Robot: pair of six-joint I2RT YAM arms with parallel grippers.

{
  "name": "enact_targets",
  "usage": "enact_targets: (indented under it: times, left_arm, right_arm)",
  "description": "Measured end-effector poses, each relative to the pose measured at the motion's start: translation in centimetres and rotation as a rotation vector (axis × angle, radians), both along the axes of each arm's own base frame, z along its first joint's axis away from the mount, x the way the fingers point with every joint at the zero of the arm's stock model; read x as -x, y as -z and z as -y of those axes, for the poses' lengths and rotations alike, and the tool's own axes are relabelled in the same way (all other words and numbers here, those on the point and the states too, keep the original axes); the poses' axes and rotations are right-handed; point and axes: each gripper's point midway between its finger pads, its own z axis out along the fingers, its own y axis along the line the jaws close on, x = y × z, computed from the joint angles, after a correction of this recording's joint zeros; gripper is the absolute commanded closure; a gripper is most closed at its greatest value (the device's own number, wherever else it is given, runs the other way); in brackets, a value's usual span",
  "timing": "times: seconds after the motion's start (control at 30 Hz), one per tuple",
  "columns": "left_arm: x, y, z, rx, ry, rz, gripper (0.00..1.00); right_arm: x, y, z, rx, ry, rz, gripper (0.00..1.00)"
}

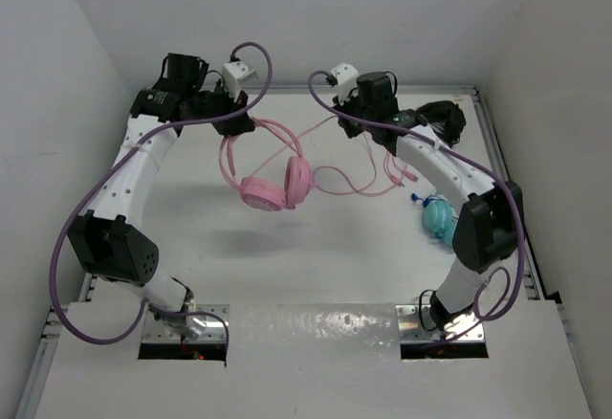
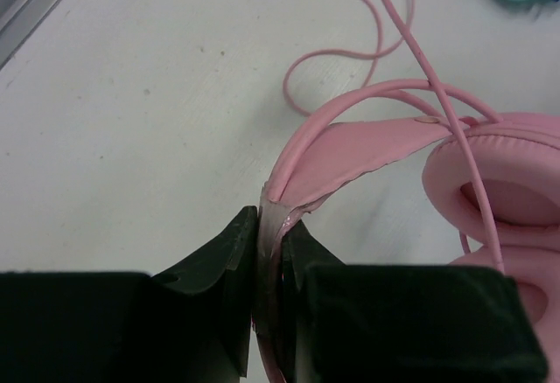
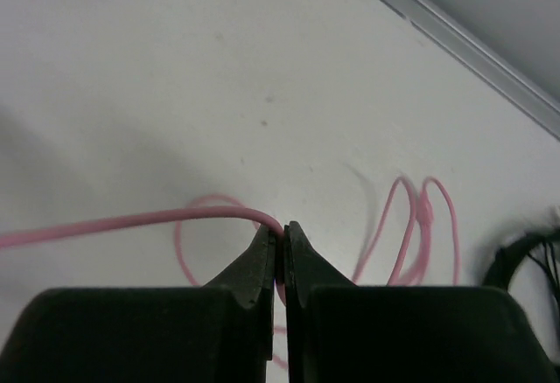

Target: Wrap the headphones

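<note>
We see the white table (image 1: pixel 316 256) with both arms reaching far over it toward the back wall. The left arm (image 1: pixel 134 165) bows outward to the left and bends in at the wrist. The right arm (image 1: pixel 449 165) stretches up from its base on the right and leans in toward the middle. Between them hang the pink headphones (image 1: pixel 277 187), above the middle of the table, with their shadow lying apart from them on the surface. The two earcups (image 1: pixel 263 192) are lowest. The left gripper (image 2: pixel 271 226) is closed narrowly on the headband (image 2: pixel 350 151), its fingers pressed against either side of the band's flat padded strip. The right gripper (image 3: pixel 282 234) is pinched almost fully together on the thin pink cable (image 3: pixel 131 221), which runs off to the left from the fingertips, while other loops of it lie on the table beyond. Near the right arm we see a small teal thing (image 1: pixel 440 218) on the table, and a bundle of black cable sits in the far right corner.
</note>
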Motion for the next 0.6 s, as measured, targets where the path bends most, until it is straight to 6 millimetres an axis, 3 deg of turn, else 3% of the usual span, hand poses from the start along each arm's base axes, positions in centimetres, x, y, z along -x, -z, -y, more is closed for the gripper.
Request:
enact_targets:
  times: [0.1, 0.17, 0.27, 0.3, 0.33, 0.43, 0.5, 0.6]
  left_arm:
    - [0.3, -1.7, 0.7, 0.064, -0.004, -0.016, 1.0]
    - [0.2, -3.5, 1.2, 0.109, -0.017, -0.015, 1.0]
    - [-0.4, -7.4, 1.9, 0.191, -0.041, 0.014, 1.0]
    - [-0.5, -8.7, 2.2, 0.218, -0.045, 0.029, 1.0]
    - [-0.6, -9.8, 2.4, 0.25, -0.054, 0.029, 1.0]
    - [-0.7, -12.4, 2.7, 0.298, -0.07, 0.046, 1.0]
    - [-0.9, -13.7, 2.8, 0.319, -0.078, 0.053, 1.0]
    - [-1.1, -16.0, 2.6, 0.347, -0.092, 0.081, 1.0]
  right_arm:
    - [-1.1, 0.3, -2.4, -0.092, -0.071, 0.019, 0.88]
    - [-1.5, 1.4, -4.4, -0.163, -0.126, 0.006, 0.71]
    - [-2.0, 4.7, -7.7, -0.26, -0.199, -0.047, 0.28]
    - [-2.2, 5.1, -8.4, -0.287, -0.21, -0.047, 0.25]
    - [-2.2, 7.5, -9.2, -0.293, -0.223, -0.076, 0.22]
    - [-1.2, 11.3, -11.0, -0.323, -0.24, -0.12, 0.09]
    - [-0.5, 12.6, -11.6, -0.342, -0.237, -0.136, 0.01]
    - [-0.1, 13.2, -12.0, -0.358, -0.236, -0.124, 0.01]
